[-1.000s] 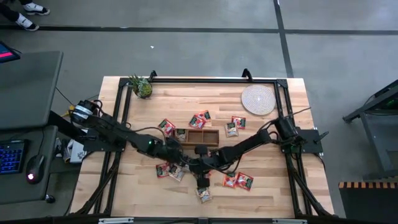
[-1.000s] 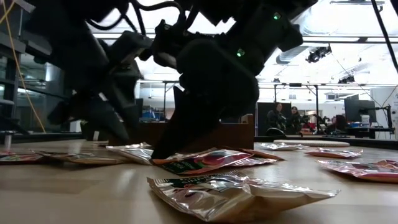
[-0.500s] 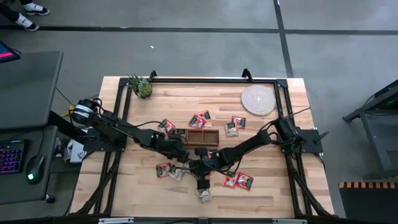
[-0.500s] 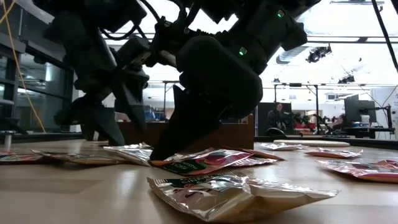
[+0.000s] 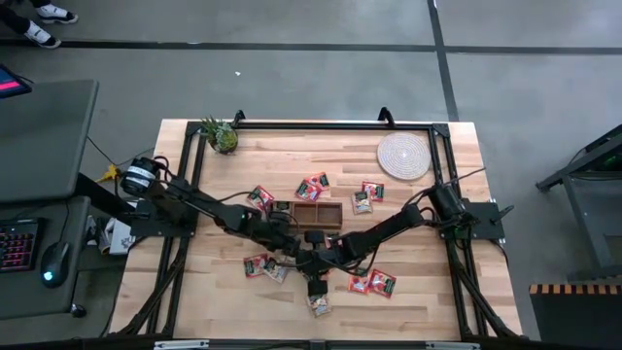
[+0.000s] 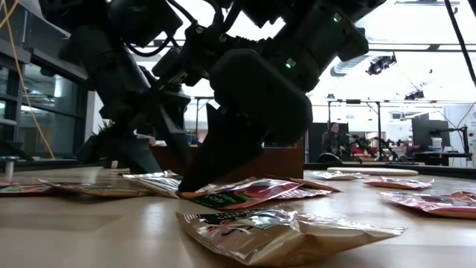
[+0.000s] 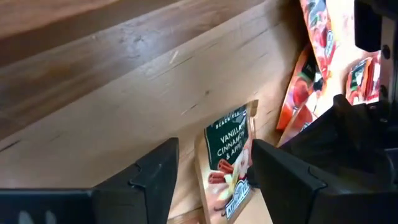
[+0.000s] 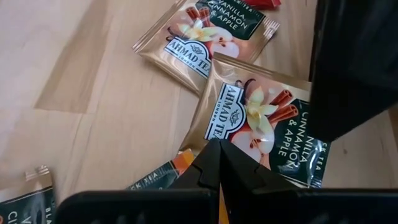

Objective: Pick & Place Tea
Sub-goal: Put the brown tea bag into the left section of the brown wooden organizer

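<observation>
since each tea sachet (image 7: 227, 163) is light, thin and slippery, take its edge; it lies between the open, empty left gripper (image 7: 211, 180), at six o'clock of the wooden box (image 5: 318, 213). right gripper (image 8: 219, 163) is shut.

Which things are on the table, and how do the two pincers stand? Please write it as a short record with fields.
table: wooden table
tea: sachets scattered around the box
box: long wooden box, mid-table
mat: round woven mat, far right corner
plant: small plant, far left corner
left pincer: open, a sachet standing between its fingers, by the box
right pincer: shut, tips down on sachets in front of the box
</observation>
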